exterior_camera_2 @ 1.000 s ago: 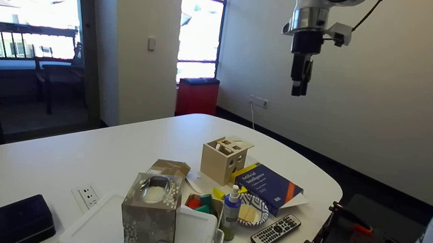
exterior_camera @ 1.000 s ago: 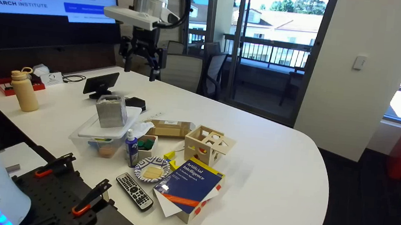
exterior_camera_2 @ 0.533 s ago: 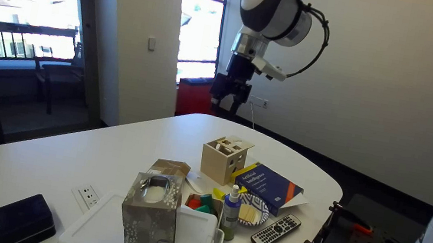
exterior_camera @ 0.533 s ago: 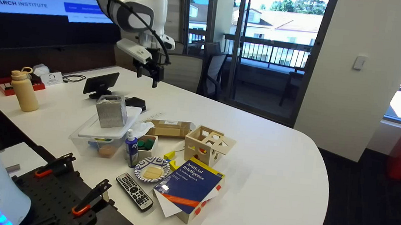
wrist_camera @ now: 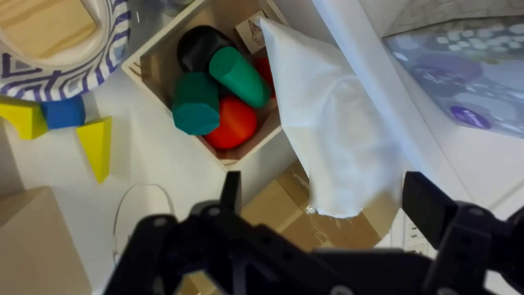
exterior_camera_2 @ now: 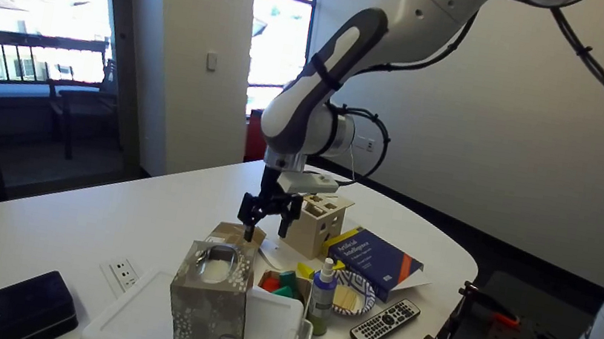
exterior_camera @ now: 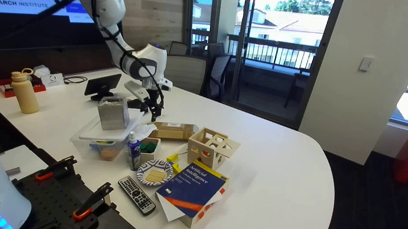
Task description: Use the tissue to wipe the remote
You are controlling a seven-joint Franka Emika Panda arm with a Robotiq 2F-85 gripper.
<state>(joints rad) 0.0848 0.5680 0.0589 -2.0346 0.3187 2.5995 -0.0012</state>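
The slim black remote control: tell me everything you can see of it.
The slim black rectangular remote control looks like plastic, with rounded ends, rows of small pale buttons and a dark round pad near its middle; its markings are too small to read. It lies flat, buttons up, on the white table, beside the round plate with a blue-and-white patterned rim, a gap between them. In both exterior views it shows whole, touching only the table. The wrist view does not show it.
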